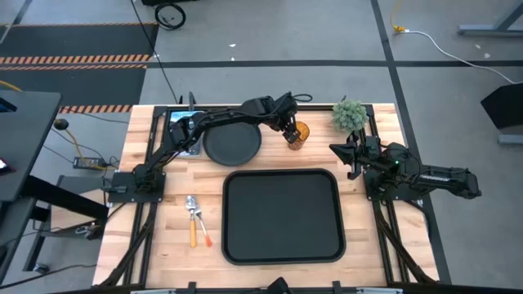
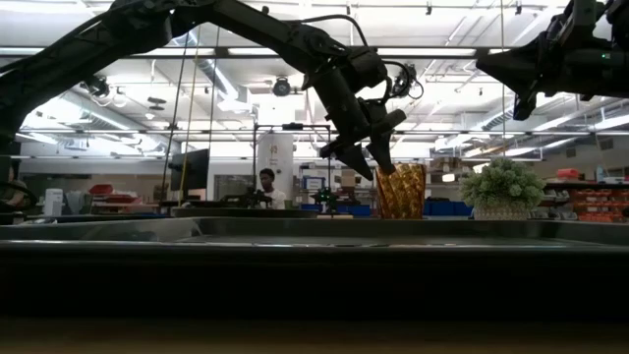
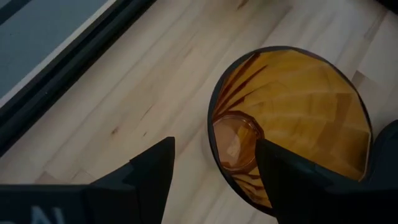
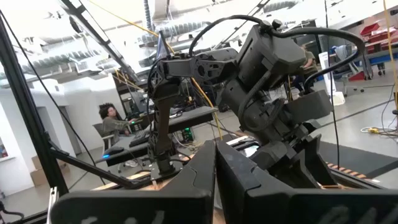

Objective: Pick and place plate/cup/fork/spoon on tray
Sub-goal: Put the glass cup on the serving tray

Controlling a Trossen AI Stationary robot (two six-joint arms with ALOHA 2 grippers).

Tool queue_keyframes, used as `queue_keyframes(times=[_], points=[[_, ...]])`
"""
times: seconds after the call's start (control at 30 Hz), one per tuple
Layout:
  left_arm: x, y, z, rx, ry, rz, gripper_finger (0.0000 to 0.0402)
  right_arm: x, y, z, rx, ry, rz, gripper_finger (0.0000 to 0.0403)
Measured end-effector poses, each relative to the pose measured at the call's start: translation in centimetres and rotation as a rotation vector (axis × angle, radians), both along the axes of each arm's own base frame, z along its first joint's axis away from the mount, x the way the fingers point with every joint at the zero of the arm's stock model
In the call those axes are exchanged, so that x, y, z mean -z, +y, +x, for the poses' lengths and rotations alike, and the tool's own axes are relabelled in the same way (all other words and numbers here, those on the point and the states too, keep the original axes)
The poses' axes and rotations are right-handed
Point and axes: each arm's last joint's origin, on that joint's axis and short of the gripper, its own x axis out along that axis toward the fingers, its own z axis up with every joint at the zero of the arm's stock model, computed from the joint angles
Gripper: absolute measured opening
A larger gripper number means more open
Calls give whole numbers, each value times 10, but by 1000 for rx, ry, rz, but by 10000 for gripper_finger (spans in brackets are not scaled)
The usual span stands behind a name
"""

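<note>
The amber cup stands upright on the wood at the table's far side, right of the round black plate. My left gripper is open just above the cup's rim. One finger is outside the wall and the other is over the cup's mouth, with gaps showing to the wall. The black tray lies at the near middle. The spoon and fork lie left of the tray. My right gripper is shut and empty at the table's right.
A small potted plant stands right of the cup, near my right gripper. A blue-and-white card lies at the far left under my left arm. Bare wood shows between the plate and the tray. A person sits in the room beyond.
</note>
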Motion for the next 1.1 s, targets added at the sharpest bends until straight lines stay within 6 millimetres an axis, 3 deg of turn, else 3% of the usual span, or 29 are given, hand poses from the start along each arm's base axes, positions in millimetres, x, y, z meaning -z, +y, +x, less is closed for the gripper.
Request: queue_keyframes(times=[0.13,0.5,1.1], points=[[0,-1,0,2,3,0,215,-1,0,0,1,-7,-2,18],[1,-1,-1,9,15,1,116,-2,0,-1,3,-22,-4,18],[-2,-1,0,35,14,47,16,-3,0,-1,2,-35,-7,18]])
